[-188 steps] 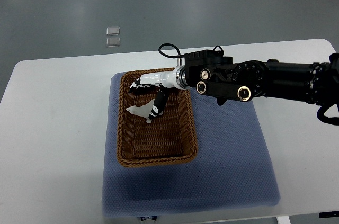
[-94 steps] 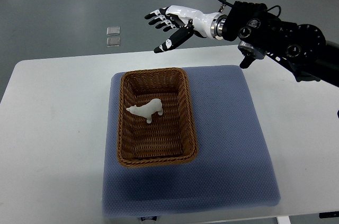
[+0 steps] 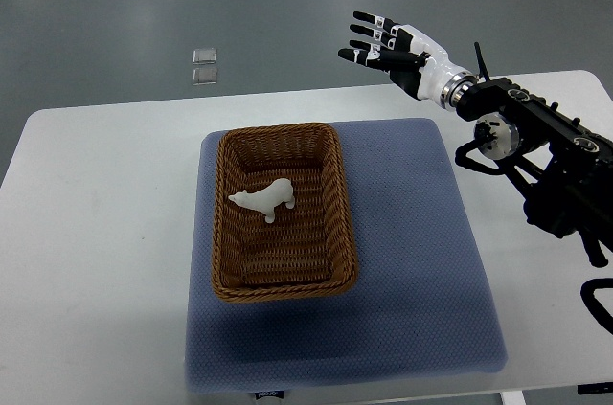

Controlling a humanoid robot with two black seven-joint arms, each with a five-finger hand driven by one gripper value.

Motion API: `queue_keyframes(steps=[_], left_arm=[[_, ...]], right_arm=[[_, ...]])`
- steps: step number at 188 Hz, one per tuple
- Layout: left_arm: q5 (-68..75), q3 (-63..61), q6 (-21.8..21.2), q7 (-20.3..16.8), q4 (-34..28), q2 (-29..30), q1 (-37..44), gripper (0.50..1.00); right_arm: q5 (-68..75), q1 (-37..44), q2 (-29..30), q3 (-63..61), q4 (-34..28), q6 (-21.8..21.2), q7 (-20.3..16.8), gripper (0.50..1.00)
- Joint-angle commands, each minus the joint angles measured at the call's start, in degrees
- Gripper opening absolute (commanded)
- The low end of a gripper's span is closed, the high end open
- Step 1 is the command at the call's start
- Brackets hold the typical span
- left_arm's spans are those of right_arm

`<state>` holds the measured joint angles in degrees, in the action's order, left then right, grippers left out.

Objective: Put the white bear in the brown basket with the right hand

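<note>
White and small, the plastic toy bear (image 3: 262, 200) lies on its side inside the brown woven wicker basket (image 3: 280, 212), in the half toward the tabletop's far edge, touched by nothing. The basket sits on a blue-grey padded mat (image 3: 412, 261) spread over the white tabletop (image 3: 96, 233). The right hand (image 3: 395, 47), white with black joints, hangs beyond the tabletop's far edge, well apart from the basket, its fingers (image 3: 366, 30) spread and empty.
</note>
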<state>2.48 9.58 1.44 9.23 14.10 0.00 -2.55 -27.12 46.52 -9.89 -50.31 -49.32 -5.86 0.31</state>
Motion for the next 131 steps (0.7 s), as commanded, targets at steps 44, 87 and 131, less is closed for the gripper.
queue_keyframes(steps=[44, 87, 131], left_arm=[[-0.02, 0.09, -0.03, 0.00, -0.04, 0.00, 0.00, 1.000], [-0.10, 0.09, 0.06, 0.00, -0.39, 0.00, 0.09, 1.000], [-0.10, 0.00, -0.03, 0.00, -0.39, 0.00, 0.09, 1.000]], right_arm=[[15.78, -2.31, 0.05, -0.84, 1.68, -0.20, 0.39, 0.924], [16.74, -2.75, 0.22, -2.34, 3.00, -0.99, 6.19, 0.924], [25.26, -2.93, 0.92, -2.34, 3.35, -2.22, 5.75, 0.924]])
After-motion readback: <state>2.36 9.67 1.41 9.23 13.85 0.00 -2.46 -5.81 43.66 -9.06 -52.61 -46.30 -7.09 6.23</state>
